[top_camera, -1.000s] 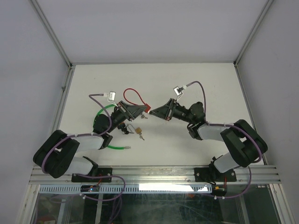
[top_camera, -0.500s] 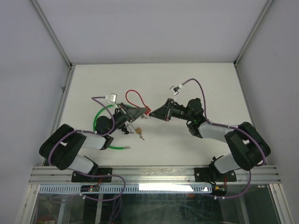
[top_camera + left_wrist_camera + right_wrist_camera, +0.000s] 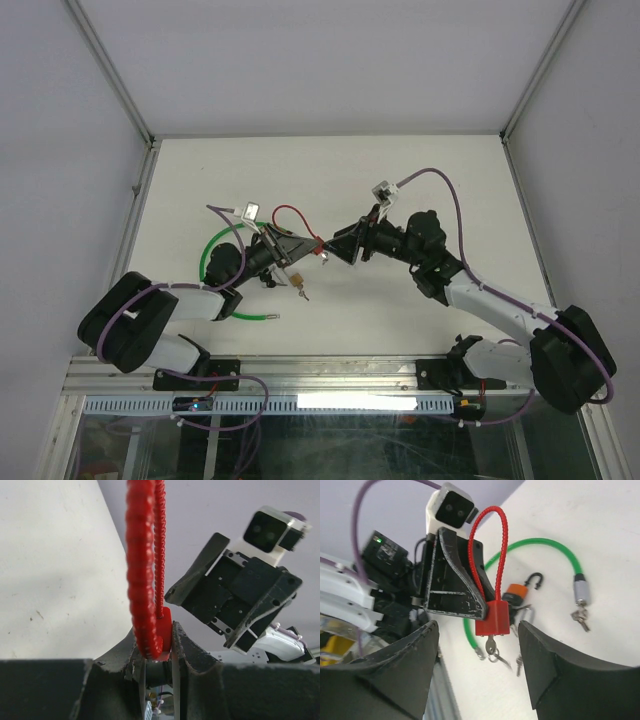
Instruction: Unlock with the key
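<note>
My left gripper (image 3: pixel 312 243) is shut on the body of a red cable lock (image 3: pixel 318 242), held up above the table; its red cable loop (image 3: pixel 290 213) arches back over the fingers. In the left wrist view the red body (image 3: pixel 165 630) sits clamped between the left gripper's (image 3: pixel 159 641) two jaws. In the right wrist view a key (image 3: pixel 491 644) hangs in the bottom of the red lock (image 3: pixel 492 618), with more keys on its ring. My right gripper (image 3: pixel 477 628) is open, its jaws wide on either side of the lock and key, touching neither.
A green cable lock (image 3: pixel 214 252) curves on the table under the left arm, its metal end and keys (image 3: pixel 581 605) lying loose. An orange padlock (image 3: pixel 296 277) with keys (image 3: pixel 303 293) lies below the held lock. Grey walls surround the table.
My right gripper has opened and let go of the key, which stays in the lock. The right arm has stretched out and the left gripper with the lock has stayed almost in place.
</note>
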`<control>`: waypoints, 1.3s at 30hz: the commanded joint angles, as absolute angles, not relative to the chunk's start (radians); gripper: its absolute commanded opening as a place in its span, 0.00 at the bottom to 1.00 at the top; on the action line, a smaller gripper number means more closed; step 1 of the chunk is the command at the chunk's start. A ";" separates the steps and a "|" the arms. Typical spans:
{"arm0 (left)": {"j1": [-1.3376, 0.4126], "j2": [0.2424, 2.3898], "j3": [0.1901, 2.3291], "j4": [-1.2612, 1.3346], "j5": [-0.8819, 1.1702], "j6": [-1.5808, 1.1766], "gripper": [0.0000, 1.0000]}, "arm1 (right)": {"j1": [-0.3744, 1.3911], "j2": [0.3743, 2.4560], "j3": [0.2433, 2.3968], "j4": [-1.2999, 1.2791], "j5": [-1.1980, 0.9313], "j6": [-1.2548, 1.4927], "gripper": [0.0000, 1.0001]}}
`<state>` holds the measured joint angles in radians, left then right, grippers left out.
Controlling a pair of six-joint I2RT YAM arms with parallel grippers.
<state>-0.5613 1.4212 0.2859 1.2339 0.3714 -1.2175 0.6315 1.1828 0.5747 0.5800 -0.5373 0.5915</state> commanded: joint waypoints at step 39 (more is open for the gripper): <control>-0.548 1.243 0.373 0.932 0.326 -1.225 0.00 | 0.928 1.211 0.611 0.411 -0.042 0.052 0.14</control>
